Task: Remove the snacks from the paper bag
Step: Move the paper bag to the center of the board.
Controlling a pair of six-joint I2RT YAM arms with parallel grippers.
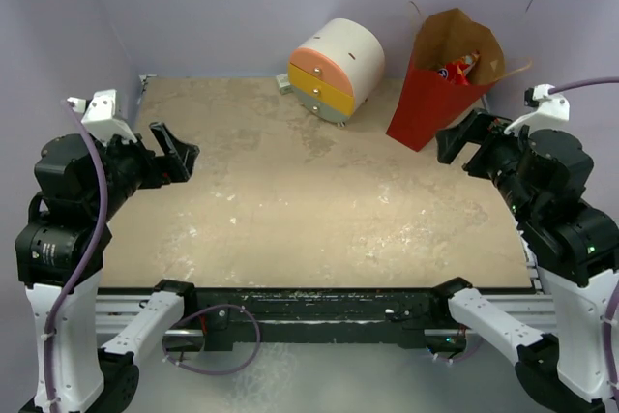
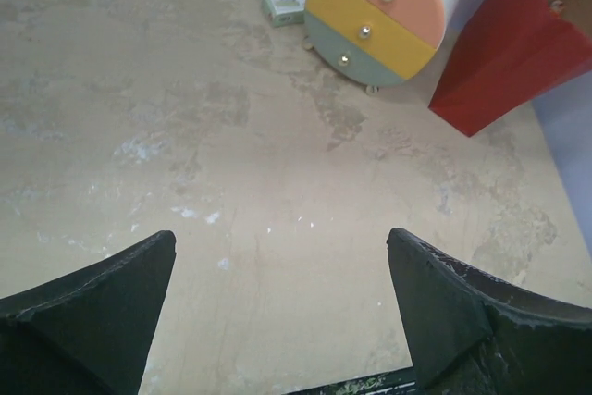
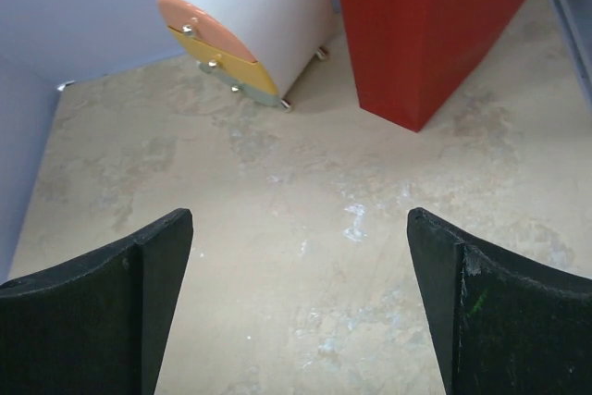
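Judging by how things lie, the task is at its very start: the snacks [image 1: 455, 71] sit inside the paper bag [image 1: 424, 108], and none lies on the desk [image 1: 290, 210]. Every packet is left to take out.

The left end effector [image 1: 172, 154] hovers above the desk with its jaws spread wide and nothing between them. The right end effector [image 1: 460, 142] is likewise wide open and empty. The bag stands ahead of the right end effector and a little to its right, near but apart. From the left end effector it is far ahead and well to the right, past the round cabinet [image 1: 338, 70].

The bag is tall and flares toward its open mouth, with smooth red paper outside, matte brown kraft inside and thin string handles sticking up. At the mouth only glossy red packaging with a blue-and-white mark shows; how many packets lie beneath cannot be told. The cabinet is a smooth white drum with peach, yellow and pale green drawer fronts and small metal knobs. The desk is flat, mottled beige, scuffed with pale marks.
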